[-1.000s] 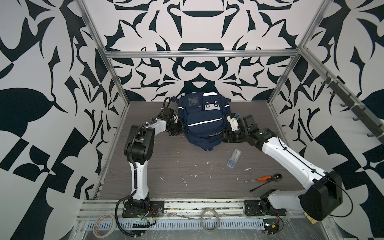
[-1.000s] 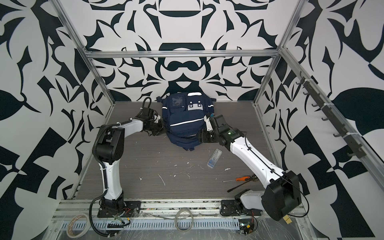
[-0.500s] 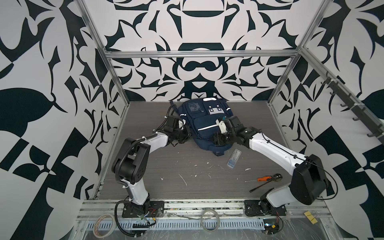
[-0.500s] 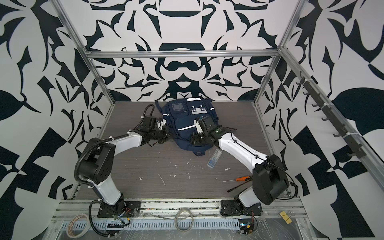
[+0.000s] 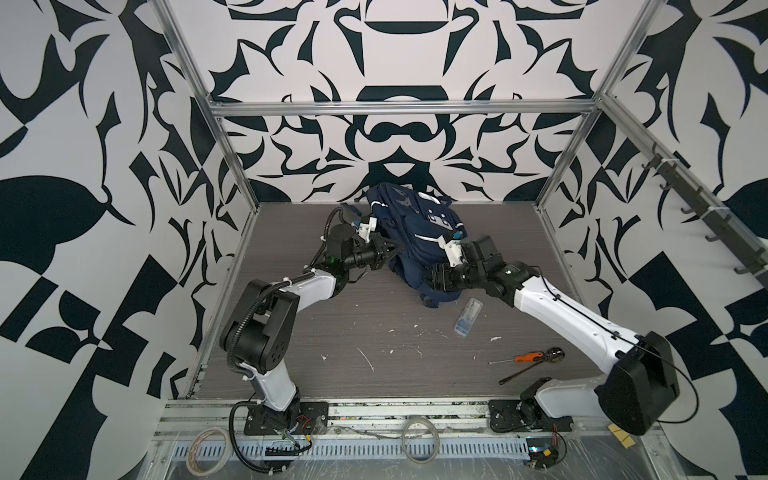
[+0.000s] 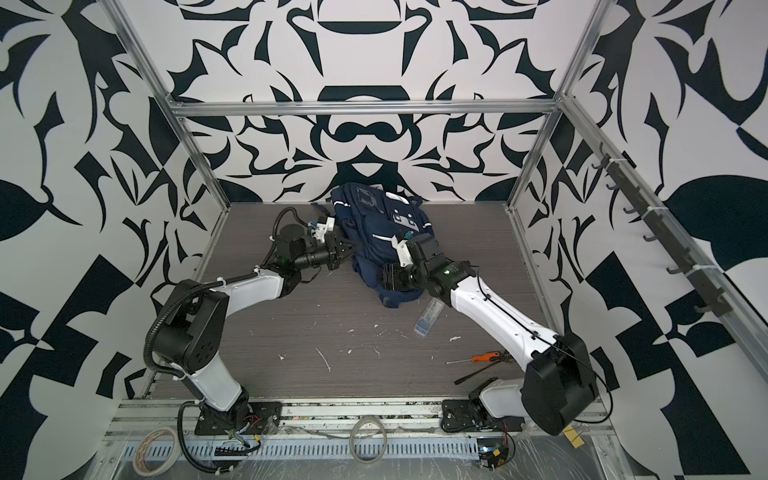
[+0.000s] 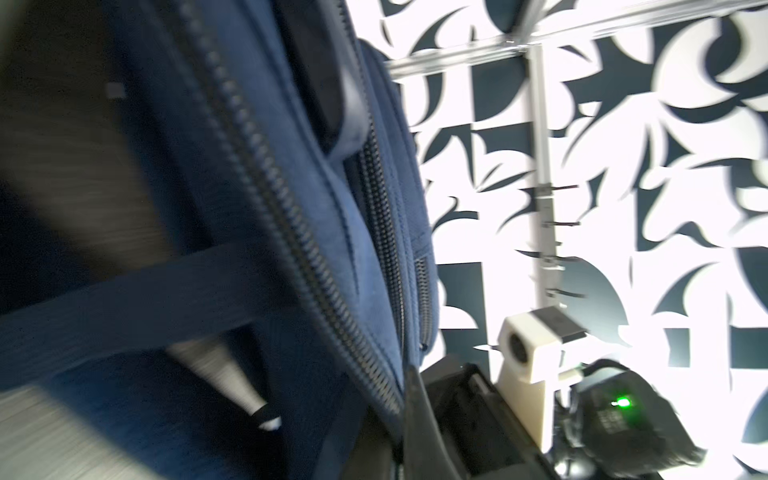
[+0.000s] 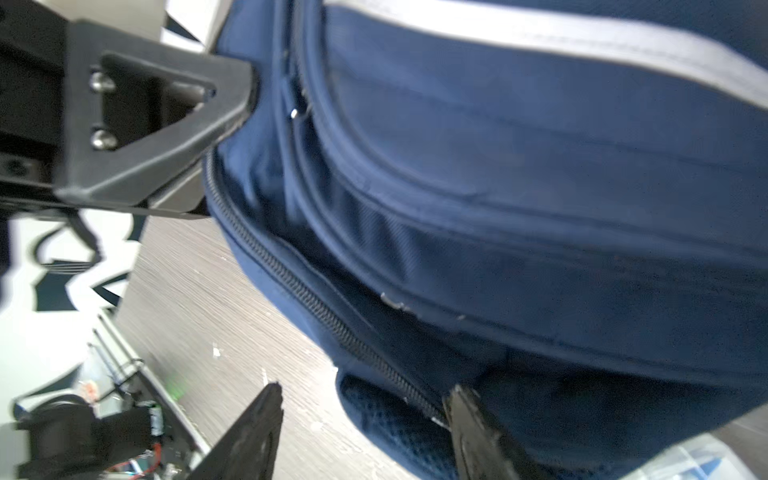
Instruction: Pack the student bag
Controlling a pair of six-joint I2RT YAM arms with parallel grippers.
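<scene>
Both top views hang high at the front edge, looking down and inward over the whole counter point(image 5: 374, 386), nearly identical shots. Wrist cams are super close, both mostly filled by the student bag point(image 7: 316, 232) from opposite sides; right wrist one even catches the left claw point(image 8: 245, 95)

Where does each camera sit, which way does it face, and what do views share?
Top views: high at the front, looking down toward the back wall; left arm and right arm whole, student bag between them.
Left wrist: on the left arm, facing across the bag's zippers to the right arm's camera mount.
Right wrist: on the right arm, facing the bag's lower edge; own open right claw, shut left claw.
All share the bag.
</scene>
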